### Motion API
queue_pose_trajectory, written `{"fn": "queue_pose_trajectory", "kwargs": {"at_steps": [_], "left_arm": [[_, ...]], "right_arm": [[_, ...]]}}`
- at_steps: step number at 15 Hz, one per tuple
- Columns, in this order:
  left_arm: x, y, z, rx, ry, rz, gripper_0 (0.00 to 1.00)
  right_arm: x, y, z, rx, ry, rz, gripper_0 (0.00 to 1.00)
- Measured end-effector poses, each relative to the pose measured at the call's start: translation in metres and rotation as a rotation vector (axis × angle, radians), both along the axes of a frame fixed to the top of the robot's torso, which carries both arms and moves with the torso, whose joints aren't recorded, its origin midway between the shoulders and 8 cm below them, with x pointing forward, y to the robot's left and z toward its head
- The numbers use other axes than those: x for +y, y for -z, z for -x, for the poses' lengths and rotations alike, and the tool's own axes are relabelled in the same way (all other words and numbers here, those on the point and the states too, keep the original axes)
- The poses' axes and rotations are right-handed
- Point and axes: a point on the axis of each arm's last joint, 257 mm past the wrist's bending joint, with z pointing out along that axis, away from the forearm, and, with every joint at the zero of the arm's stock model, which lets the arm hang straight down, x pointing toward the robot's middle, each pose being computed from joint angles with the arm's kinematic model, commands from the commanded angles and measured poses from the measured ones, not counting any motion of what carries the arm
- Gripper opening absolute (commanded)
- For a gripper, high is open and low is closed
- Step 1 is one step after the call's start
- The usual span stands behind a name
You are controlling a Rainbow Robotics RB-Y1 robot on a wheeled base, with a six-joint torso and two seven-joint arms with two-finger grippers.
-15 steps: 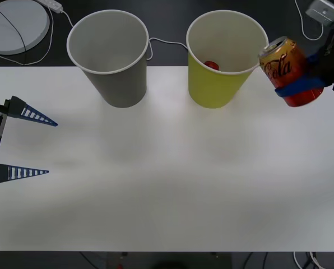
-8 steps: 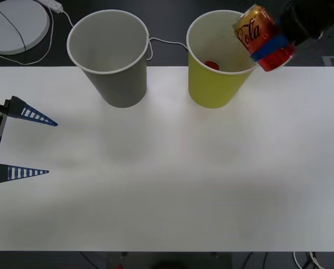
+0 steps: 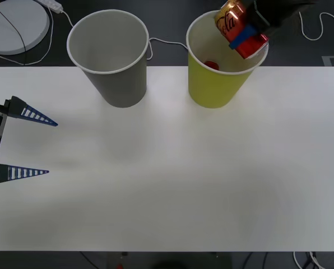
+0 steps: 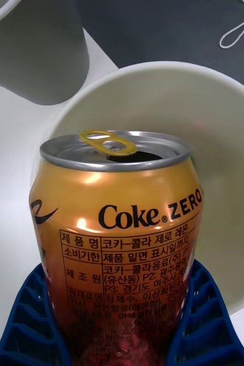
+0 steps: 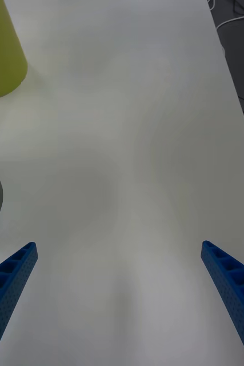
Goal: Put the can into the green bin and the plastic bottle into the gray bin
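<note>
Red and gold, the can [image 3: 240,28] hangs tilted over the green bin [image 3: 217,84], clamped in the right gripper [image 4: 122,337], not yet dropped; left gripper [image 3: 21,143] waits spread wide; gray bin [image 3: 119,84] holds no bottle

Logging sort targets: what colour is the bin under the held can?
Yellow-green with a white rim, clearest in the front view.

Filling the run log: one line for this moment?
right gripper: shut on can, tilted over green bin | left gripper: open, idle at table's left | gray bin: upright
</note>
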Motion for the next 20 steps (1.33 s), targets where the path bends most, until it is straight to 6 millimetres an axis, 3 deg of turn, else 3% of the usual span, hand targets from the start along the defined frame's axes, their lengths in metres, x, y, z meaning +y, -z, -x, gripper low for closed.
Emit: {"fn": "queue_pose_trajectory", "kwargs": {"at_steps": [4,5,6,7,8,11,14,17,20], "left_arm": [[0.0,0.0,0.0,0.0,0.0,0.0,1.0],[0.0,0.0,0.0,0.0,0.0,0.0,1.0],[0.0,0.0,0.0,0.0,0.0,0.0,1.0],[0.0,0.0,0.0,0.0,0.0,0.0,1.0],[0.0,0.0,0.0,0.0,0.0,0.0,1.0],[0.0,0.0,0.0,0.0,0.0,0.0,1.0],[0.0,0.0,0.0,0.0,0.0,0.0,1.0],[0.0,0.0,0.0,0.0,0.0,0.0,1.0],[0.0,0.0,0.0,0.0,0.0,0.0,1.0]], "right_arm": [[0.011,-0.001,-0.011,0.0,0.008,-0.011,0.0],[0.013,-0.002,-0.013,-0.007,0.007,-0.01,0.14],[0.014,-0.002,-0.014,-0.01,0.005,-0.008,0.46],[0.014,-0.002,-0.014,-0.014,0.0,-0.006,0.84],[0.016,-0.001,-0.014,-0.016,-0.007,-0.004,1.0],[0.019,-0.002,-0.012,-0.02,-0.036,-0.002,1.0],[0.014,-0.016,0.001,-0.043,-0.092,0.026,1.0],[0.011,-0.033,0.023,-0.083,-0.17,0.006,1.0],[0.004,-0.031,0.053,-0.089,-0.247,-0.06,1.0]]}}
